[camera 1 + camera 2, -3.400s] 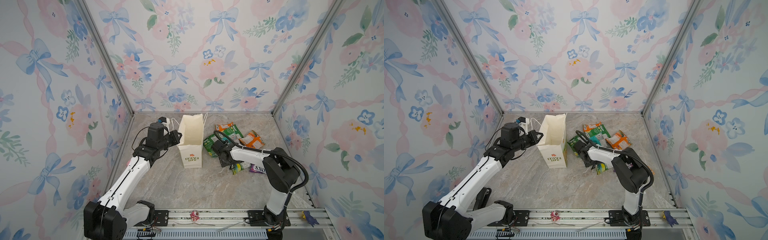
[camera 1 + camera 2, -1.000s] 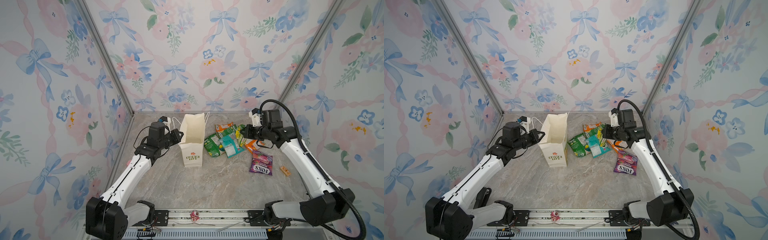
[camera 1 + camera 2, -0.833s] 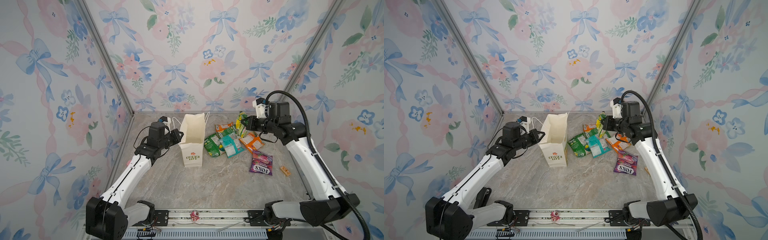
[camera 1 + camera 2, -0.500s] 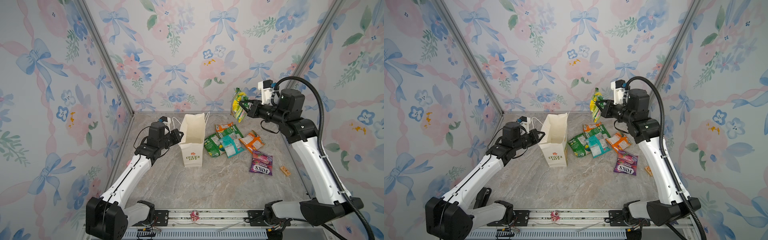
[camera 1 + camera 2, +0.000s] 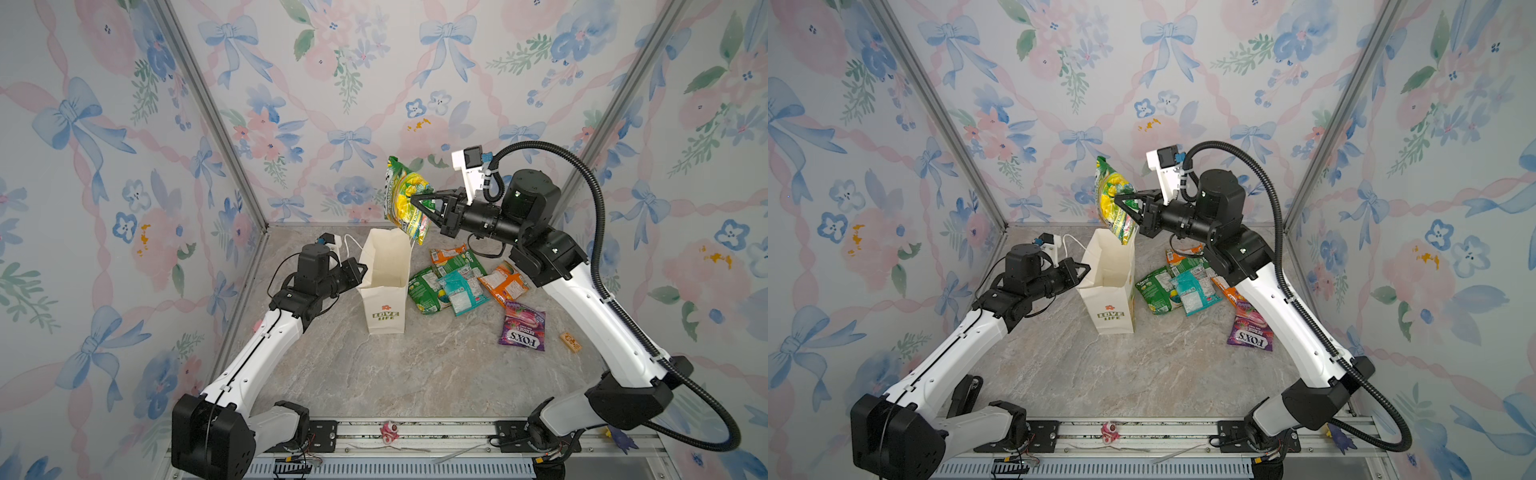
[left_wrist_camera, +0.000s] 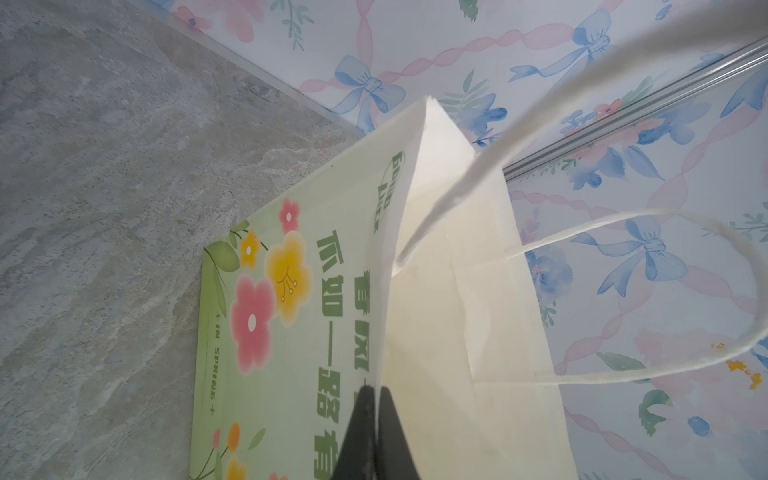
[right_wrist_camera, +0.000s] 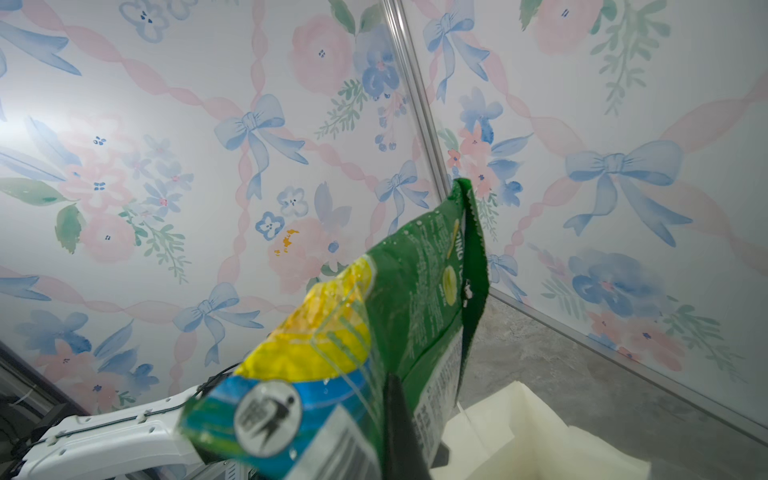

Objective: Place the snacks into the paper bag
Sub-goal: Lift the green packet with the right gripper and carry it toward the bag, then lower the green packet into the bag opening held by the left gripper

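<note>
Swung across from above the loose snacks [image 5: 457,286], the right gripper [image 5: 411,198] now holds its green-and-yellow packet [image 5: 397,183] high beside the mouth of the paper bag [image 5: 384,291]; half a second ago it hung farther right. Nearest the camera, a pink pig figure [image 5: 389,432] sits on the rail [image 5: 449,426]. Beyond it a purple FOX'S bag [image 5: 522,329] and a small wooden block [image 5: 569,342] lie on the table [image 5: 415,374]. Next comes the paper bag, upright, mouth open, with the left gripper [image 5: 360,270] closed tight on its left rim. Just right of it lie the loose snacks, overlapping. Farthest, the right gripper's jaws are clamped on the packet's middle, and the packet's lower end hangs over the bag's far right corner. To do this well, I judge the packet should travel further left until it is over the open middle. It should go in narrow end first and be let go only below the rim, while the left grip keeps the mouth open.
</note>
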